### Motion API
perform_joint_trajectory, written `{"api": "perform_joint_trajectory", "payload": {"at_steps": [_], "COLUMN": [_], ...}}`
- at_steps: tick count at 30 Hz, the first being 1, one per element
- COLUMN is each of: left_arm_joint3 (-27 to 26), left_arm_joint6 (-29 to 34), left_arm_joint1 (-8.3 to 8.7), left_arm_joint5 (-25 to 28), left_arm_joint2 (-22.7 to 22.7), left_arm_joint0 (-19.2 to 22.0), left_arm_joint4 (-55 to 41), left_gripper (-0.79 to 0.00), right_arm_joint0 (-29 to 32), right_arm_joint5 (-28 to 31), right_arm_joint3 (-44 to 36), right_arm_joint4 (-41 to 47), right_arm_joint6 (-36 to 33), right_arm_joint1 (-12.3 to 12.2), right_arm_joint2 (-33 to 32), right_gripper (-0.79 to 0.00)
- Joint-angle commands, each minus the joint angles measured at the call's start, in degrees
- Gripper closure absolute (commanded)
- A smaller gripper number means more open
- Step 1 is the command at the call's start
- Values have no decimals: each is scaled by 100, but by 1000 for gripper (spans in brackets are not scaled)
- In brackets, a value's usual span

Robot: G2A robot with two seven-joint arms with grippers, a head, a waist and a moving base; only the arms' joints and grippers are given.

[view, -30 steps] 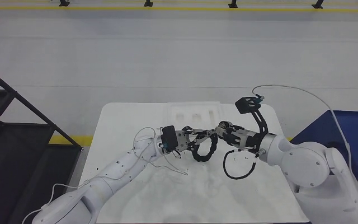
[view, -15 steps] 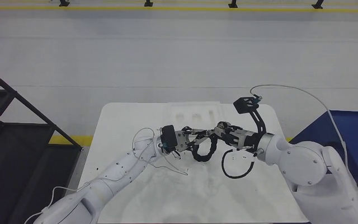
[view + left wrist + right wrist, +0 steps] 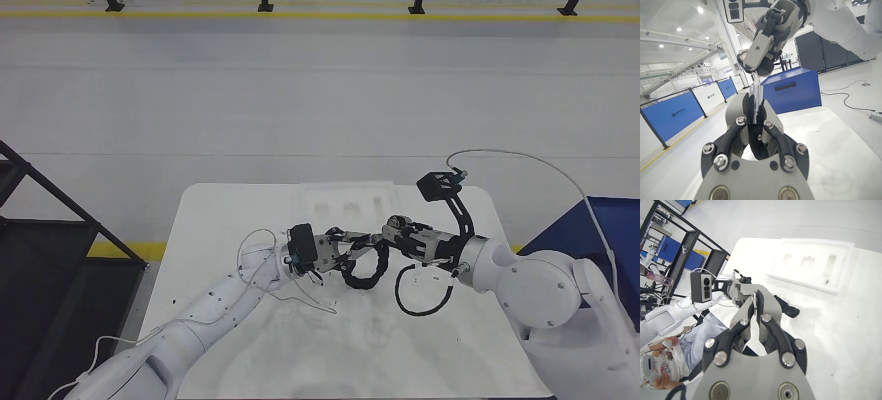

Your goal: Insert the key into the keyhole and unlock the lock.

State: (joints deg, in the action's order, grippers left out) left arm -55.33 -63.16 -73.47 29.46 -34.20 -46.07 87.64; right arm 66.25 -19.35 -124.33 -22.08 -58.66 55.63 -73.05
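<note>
My left gripper (image 3: 755, 102) is shut on the lock (image 3: 756, 91), a chrome cylinder with a black cable loop (image 3: 368, 272) hanging from it above the table. Facing it, my right gripper (image 3: 758, 69) is shut on the key (image 3: 755, 78). The silver blade points at the cylinder's end and its tip meets it; how deep it sits I cannot tell. In the right wrist view the key's head (image 3: 754, 303) is pinched between the pads of the right gripper (image 3: 756, 299). From the top, the left gripper (image 3: 343, 244) and the right gripper (image 3: 386, 238) meet over the table's middle.
A white foam tray (image 3: 350, 200) with shallow pockets lies at the back of the white table (image 3: 300, 350). A thin black cable loop (image 3: 420, 300) hangs under the right forearm. A black frame rack (image 3: 50, 260) stands off the table's left side.
The right arm has edged slightly left toward the lock, and its cable loop shifted with it. The left arm holds nearly still.
</note>
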Motion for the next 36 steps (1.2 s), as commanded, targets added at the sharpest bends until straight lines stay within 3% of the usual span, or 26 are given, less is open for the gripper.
{"api": "perform_joint_trajectory", "payload": {"at_steps": [1,36], "left_arm_joint3": [6,132], "left_arm_joint6": [-2,-90], "left_arm_joint1": [-8,-185], "left_arm_joint5": [18,640], "left_arm_joint2": [-15,-218], "left_arm_joint0": [-7,-121], "left_arm_joint4": [7,-117], "left_gripper": [0,0], "right_arm_joint0": [1,-28], "right_arm_joint5": [3,174], "right_arm_joint3": [5,94], "right_arm_joint4": [0,-153], "right_arm_joint6": [3,106], "right_arm_joint1": [0,5], "right_arm_joint2": [1,164], "right_gripper": [0,0]}}
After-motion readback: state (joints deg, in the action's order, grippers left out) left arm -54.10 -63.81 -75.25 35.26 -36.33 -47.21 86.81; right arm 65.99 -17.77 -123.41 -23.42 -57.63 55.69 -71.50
